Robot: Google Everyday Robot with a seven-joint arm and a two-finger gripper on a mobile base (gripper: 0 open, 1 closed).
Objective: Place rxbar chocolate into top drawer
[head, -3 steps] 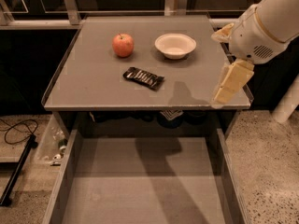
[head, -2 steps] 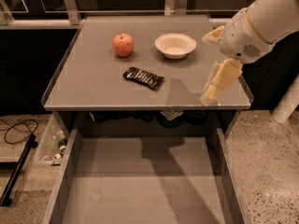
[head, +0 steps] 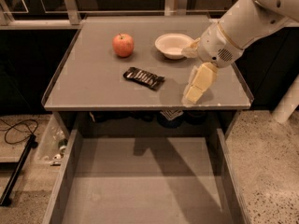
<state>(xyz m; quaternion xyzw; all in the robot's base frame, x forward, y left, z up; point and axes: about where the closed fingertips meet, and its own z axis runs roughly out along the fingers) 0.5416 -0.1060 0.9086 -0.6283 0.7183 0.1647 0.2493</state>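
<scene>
The rxbar chocolate (head: 144,78), a flat black wrapper with white lettering, lies in the middle of the grey table top (head: 88,85). My gripper (head: 187,76) hangs over the table's right part, to the right of the bar and apart from it. It is open and empty, with one cream finger (head: 198,84) pointing down at the table's front edge. The top drawer (head: 140,181) is pulled out below the table's front, wide, grey and with nothing visible in it.
A red apple (head: 123,45) sits at the table's back left. A white bowl (head: 174,45) sits at the back, just left of my wrist. A black cable (head: 16,129) and a clear bin (head: 53,143) lie on the floor at left.
My gripper has moved left over the table, closer to the bar. The bar, apple and bowl have not moved.
</scene>
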